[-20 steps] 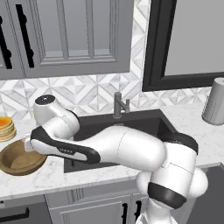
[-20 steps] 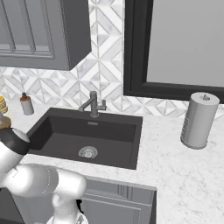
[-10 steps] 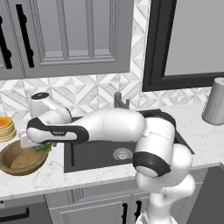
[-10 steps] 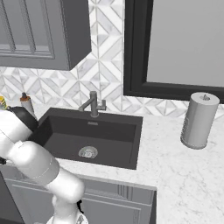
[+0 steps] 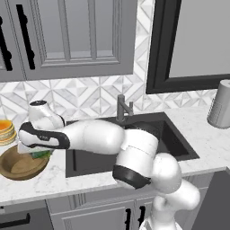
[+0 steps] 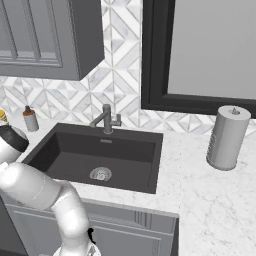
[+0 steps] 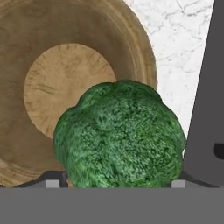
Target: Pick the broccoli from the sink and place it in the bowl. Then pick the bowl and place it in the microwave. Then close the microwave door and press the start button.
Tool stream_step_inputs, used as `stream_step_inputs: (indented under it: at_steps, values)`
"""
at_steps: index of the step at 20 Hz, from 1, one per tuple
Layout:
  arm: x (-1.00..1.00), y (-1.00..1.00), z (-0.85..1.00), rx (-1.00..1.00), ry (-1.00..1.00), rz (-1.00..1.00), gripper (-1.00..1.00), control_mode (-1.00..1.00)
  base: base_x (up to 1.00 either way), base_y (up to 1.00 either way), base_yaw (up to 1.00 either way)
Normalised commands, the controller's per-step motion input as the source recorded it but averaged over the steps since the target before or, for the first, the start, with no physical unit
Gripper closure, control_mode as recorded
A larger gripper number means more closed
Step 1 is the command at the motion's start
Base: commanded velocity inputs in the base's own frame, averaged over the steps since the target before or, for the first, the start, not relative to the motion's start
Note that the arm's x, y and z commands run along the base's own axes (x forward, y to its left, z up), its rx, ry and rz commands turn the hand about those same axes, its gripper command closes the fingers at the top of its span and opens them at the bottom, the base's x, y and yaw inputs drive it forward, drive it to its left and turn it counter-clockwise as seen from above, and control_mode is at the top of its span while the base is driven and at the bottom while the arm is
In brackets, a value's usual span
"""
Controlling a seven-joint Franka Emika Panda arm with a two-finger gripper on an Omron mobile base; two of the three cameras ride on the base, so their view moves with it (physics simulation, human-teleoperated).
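One arm reaches left across the counter (image 5: 58, 182); compared with half a second earlier, the gripper (image 5: 35, 152) has shifted slightly further left and still sits above the bowl's (image 5: 18, 164) right rim. Gripper clamped on the broccoli (image 7: 119, 133), fingertips at either side of it. Broccoli held over the bowl's right half, not touching the wood; its rounded green crown faces the hand camera, so its long axis runs along the gripper, stem hidden. Sink (image 6: 95, 155) lies to the right, with the faucet (image 6: 106, 119) behind it.
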Motion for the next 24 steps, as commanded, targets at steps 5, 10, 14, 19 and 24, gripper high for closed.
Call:
stream_step_inputs:
  at_steps: [5,10,14,19,24]
  values:
    - [0.14,0.4,-0.01,-0.04,0.11,-0.13,1.0,-1.0,0.0,0.0,0.0]
    - [0.01,0.05,-0.28,-0.02,0.01,-0.04,1.0,-1.0,0.0,0.0,0.0]
    - [0.0,0.0,-0.36,0.0,0.0,0.0,1.0,-1.0,0.0,0.0,0.0]
    - [0.0,0.03,-0.28,0.0,-0.03,0.0,-1.0,-1.0,0.0,0.0,0.0]
    - [-0.05,0.0,-0.17,0.0,-0.13,0.0,-1.0,-1.0,0.0,0.0,0.0]
